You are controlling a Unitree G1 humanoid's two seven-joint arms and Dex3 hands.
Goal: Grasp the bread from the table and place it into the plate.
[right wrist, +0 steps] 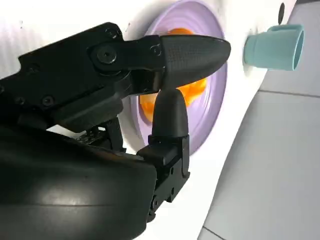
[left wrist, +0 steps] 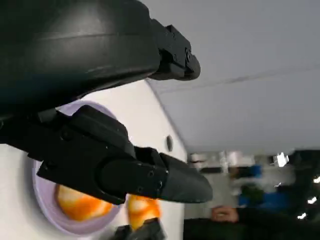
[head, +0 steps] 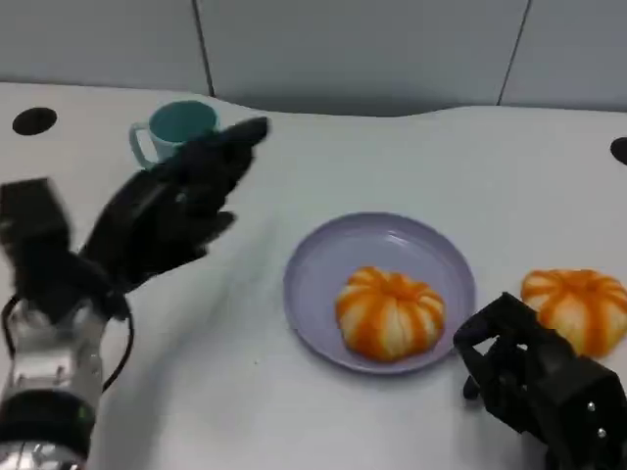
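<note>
right hand [head: 534, 377]: nearest item, low on the white desk [head: 245, 372], just beside the plate's near-right rim. fingers curled inward, nothing in them as far as the dark, blurred shape allows.

left hand [head: 171, 211]: raised above the desk, well to the left of the plate. fingers spread and extended, holding nothing.

plate [head: 323, 259]: lilac, round, mid-desk. landmark for all entries.

bread, first [head: 389, 311]: orange-and-white striped bun, lying inside the plate, toward its near-right part.

bread, second [head: 578, 305]: same kind, on the bare desk to the right of the plate, apart from its rim, just beyond the right hand.

cup [head: 174, 127]: teal, with handle, far left of the plate, behind the left hand.

handling note: one bun appears placed; the second looks to be the step in hand. the right hand is the closer one. judged best to unfurl the fingers wide before descending, come down over the bun's crown, close softly so the crumb is not crushed, lift clear of the rim, and set it on the plate's bare far-left part.
</note>
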